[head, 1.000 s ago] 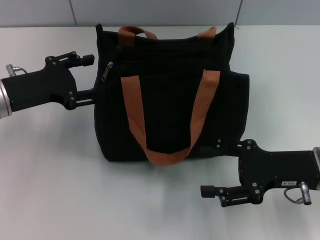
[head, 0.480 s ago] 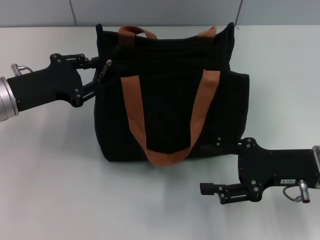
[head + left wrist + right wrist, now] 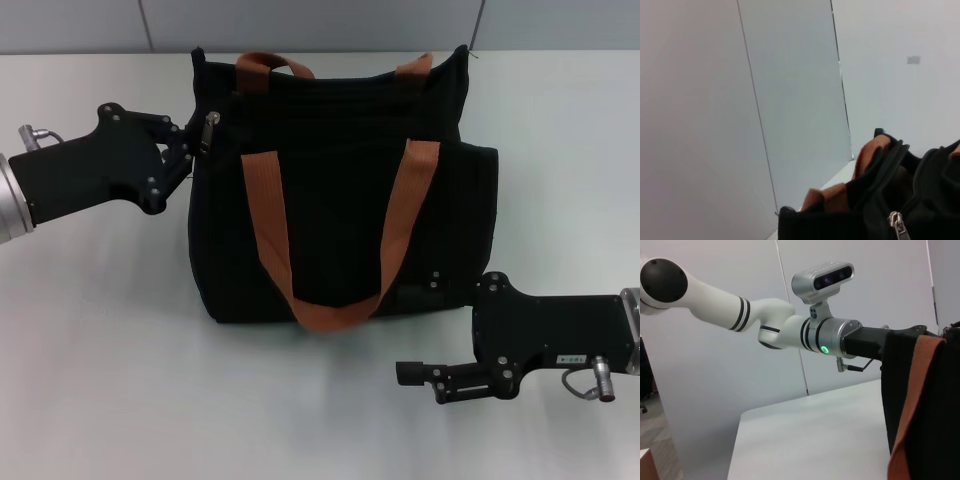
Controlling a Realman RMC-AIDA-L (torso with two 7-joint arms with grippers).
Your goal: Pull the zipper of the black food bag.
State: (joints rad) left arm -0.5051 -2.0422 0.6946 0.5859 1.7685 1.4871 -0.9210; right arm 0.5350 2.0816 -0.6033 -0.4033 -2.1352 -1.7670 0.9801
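Closing in since before, left gripper point(image 3: 195, 140) fingers pinch the upright zipper point(image 3: 212, 122) at the black food bag point(image 3: 330, 180) corner.

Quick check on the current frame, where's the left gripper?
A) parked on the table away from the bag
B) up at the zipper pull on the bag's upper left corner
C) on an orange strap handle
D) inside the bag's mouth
B: in the head view the left gripper sits against the black food bag at its upper left corner, right by the zipper; the right gripper is low at the bag's other side.
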